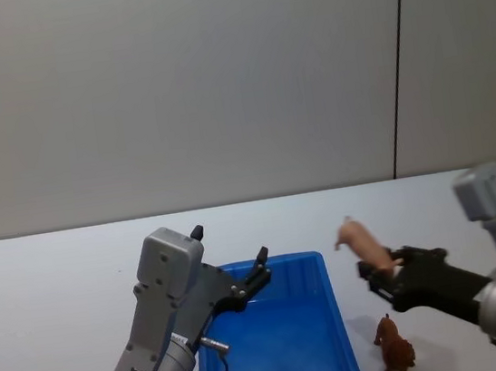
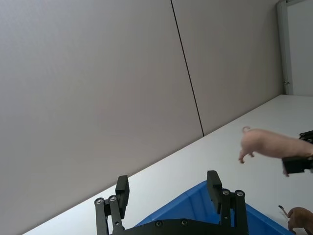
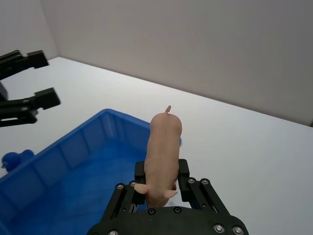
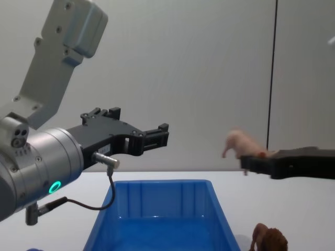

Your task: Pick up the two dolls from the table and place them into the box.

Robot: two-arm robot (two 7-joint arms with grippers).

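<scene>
Spanning the work area, the table [image 1: 60,283] carries the box [image 1: 341,320], long axis running away from the robot; all positions below are relative to the box.

Left arm: the left gripper [image 2: 167,186] hovers above the box's left rim, toward the far end. Its jaws stand apart and hold nothing.

Right arm: the right gripper [image 1: 380,270] is raised off the table on the box's right side, beside the far half of the right wall. Its jaws are clamped on the pig [image 1: 362,242].

The pig is airborne, just outside and above the box's right rim, near the far right corner. The head end sits between the jaws; the rump and curled tail project beyond them. The long axis continues the line of the gripper's reach, tilts upward and points toward that corner.

The lion [image 1: 396,349] stands upright on the table just beside the box's right wall, at the near end, not touching it. Its long axis appears to run roughly along that wall; the head end cannot be told.

Assessment: the pig is not yet released. The opening lies to the left of the jaws, so the next move calls for a leftward carry until the whole body clears the rim. The right arm is nearer the lion.
</scene>
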